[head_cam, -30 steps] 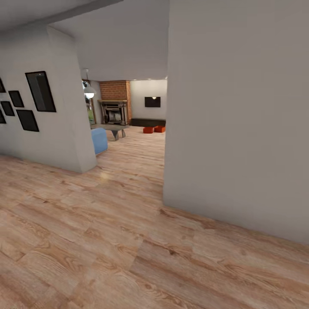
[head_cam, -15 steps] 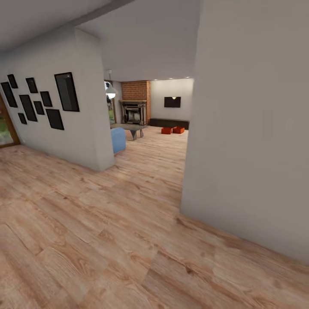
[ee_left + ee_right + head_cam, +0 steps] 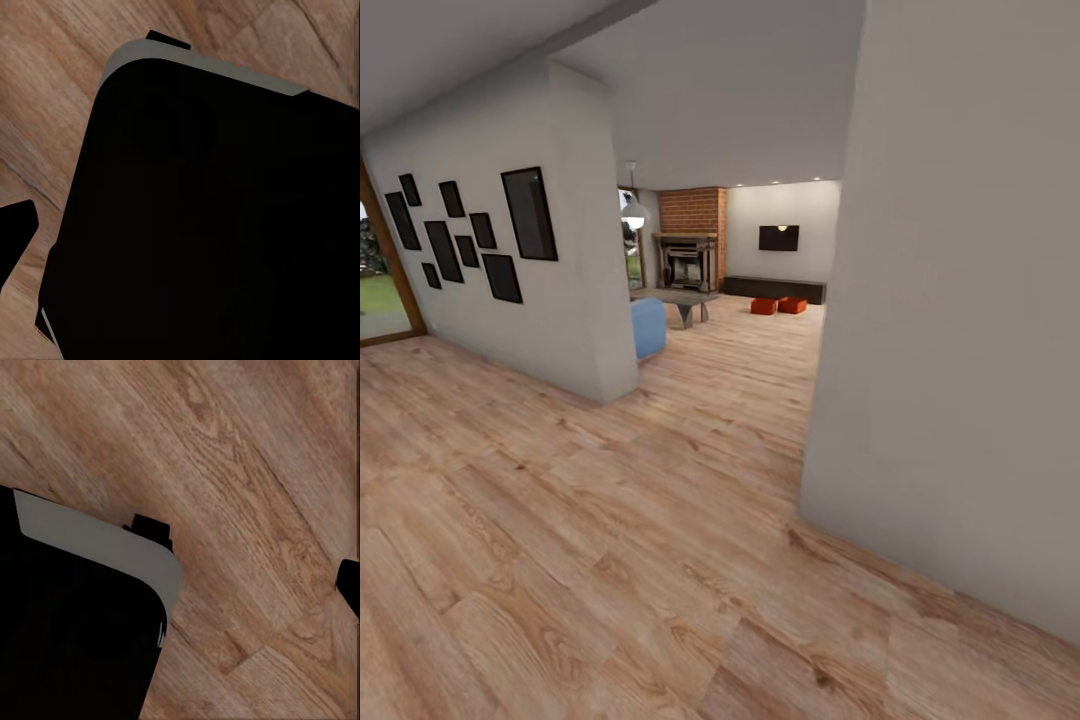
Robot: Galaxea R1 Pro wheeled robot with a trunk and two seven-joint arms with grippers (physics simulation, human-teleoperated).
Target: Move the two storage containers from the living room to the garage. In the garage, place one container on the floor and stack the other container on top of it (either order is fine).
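Observation:
The two storage containers (image 3: 764, 306) (image 3: 792, 305) look like small orange-red bins side by side on the pale plank floor of the far living room, in front of a low dark cabinet (image 3: 775, 289). They sit beyond the passage between two white walls. In the left wrist view a dark fingertip (image 3: 15, 232) sits at the frame's edge over wood planks. The right wrist view has its own fingertip (image 3: 349, 585) at the edge. Nothing is held between the fingers in either view.
A white wall (image 3: 960, 350) bounds the passage on the right. A wall corner (image 3: 615, 385) with black picture frames (image 3: 525, 212) bounds it on the left. Beyond are a blue seat (image 3: 649, 327), a coffee table (image 3: 680, 298), a brick fireplace (image 3: 690, 250) and a TV (image 3: 778, 237). My black base (image 3: 210, 225) shows below the wrists.
The whole head picture has shifted right, so the camera has turned left. More of the framed wall and a glazed door at the far left have come into view.

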